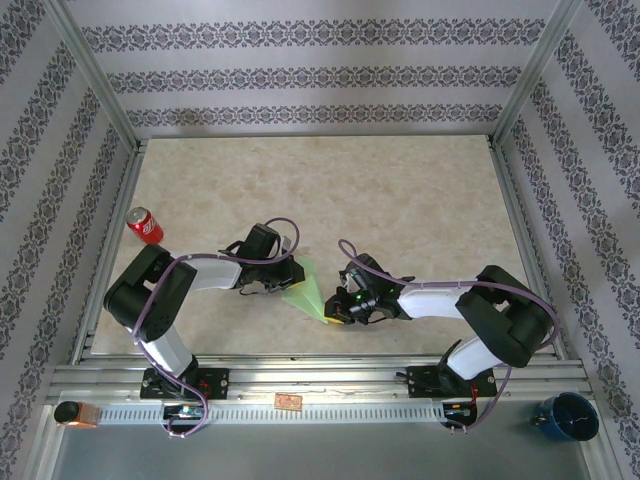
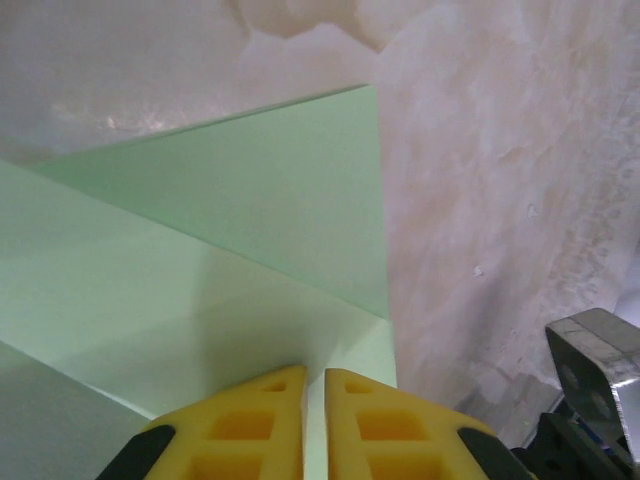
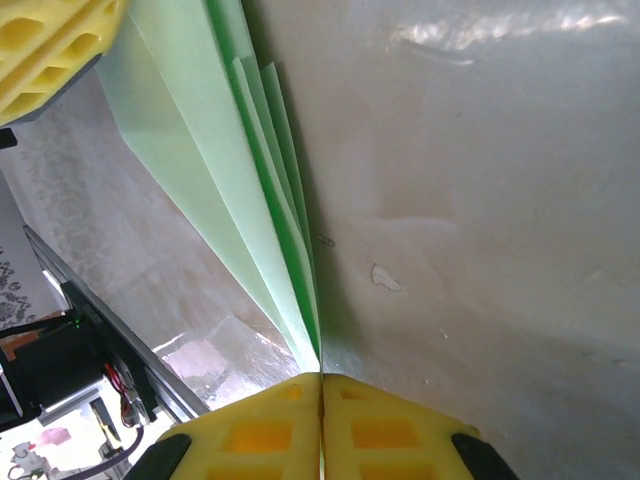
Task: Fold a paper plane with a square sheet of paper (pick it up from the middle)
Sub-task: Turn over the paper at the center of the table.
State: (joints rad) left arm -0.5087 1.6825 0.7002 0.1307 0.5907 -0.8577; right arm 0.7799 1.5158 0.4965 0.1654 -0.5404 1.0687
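In the top view the paper plane [image 1: 305, 290] sits just below the middle of the frame, a pale green wedge on the table [image 1: 400, 190] between the two wrists. Both of its ends are covered by the arms, so its full outline cannot be made out.

In the left wrist view, the left gripper [image 2: 314, 425] is at the bottom edge. Its yellow fingers are almost together, above a green layer that shows in the slit between them. The paper runs off the left and bottom of that frame.

At the bottom of the right wrist view, the right gripper [image 3: 321, 430] is pressed together on the point where several stacked green layers converge. The layers fan toward the upper left and are cut off at the top, beside another yellow finger [image 3: 50, 45].

A red can [image 1: 145, 225] stands well apart at mid-left of the top view.
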